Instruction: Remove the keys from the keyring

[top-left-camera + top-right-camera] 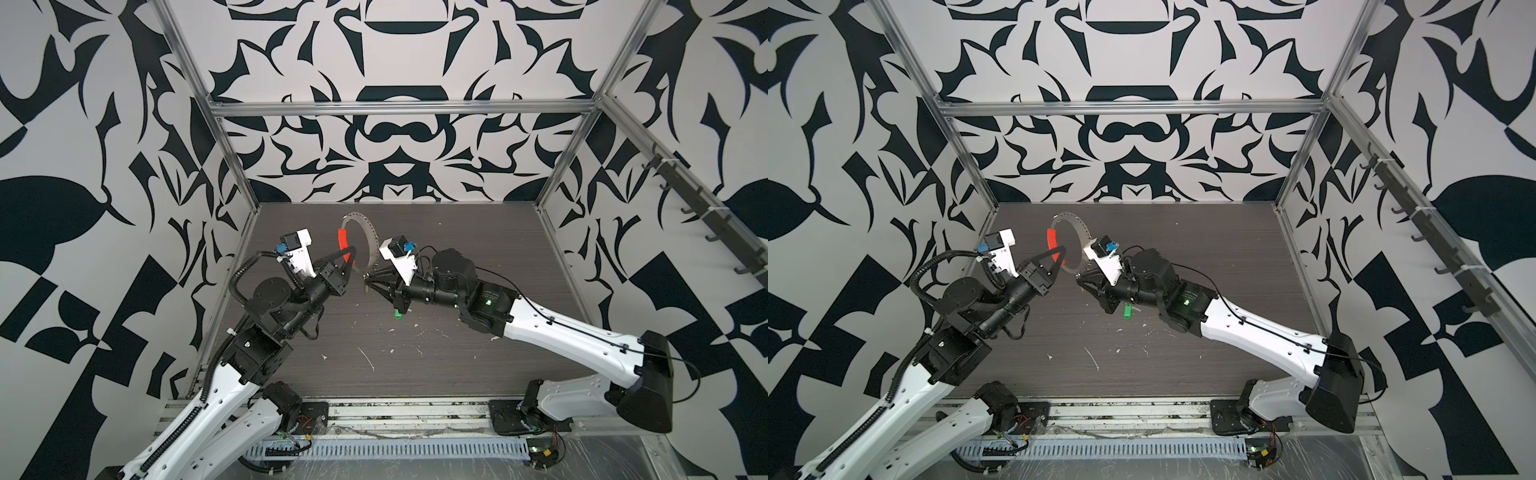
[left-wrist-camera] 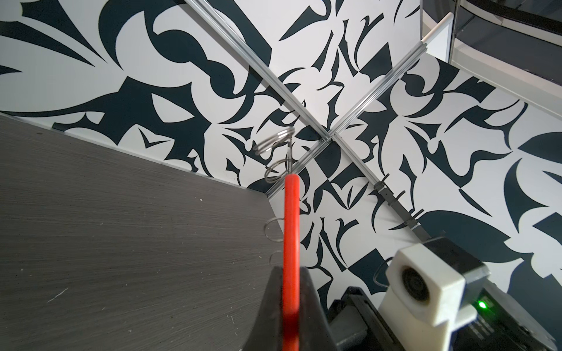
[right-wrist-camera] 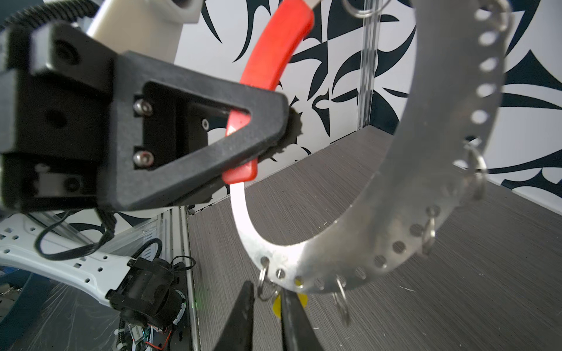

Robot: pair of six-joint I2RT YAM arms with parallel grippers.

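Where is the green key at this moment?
In both top views the green key lies on the table, mid-scene, just under the right arm, apart from the keyring.

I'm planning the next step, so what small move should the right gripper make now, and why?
Probably close the right gripper on the yellow key and pull it off the keyring. Its jaws stand parted at that key, the left gripper clamps the red sleeve, and the green key already lies on the table.
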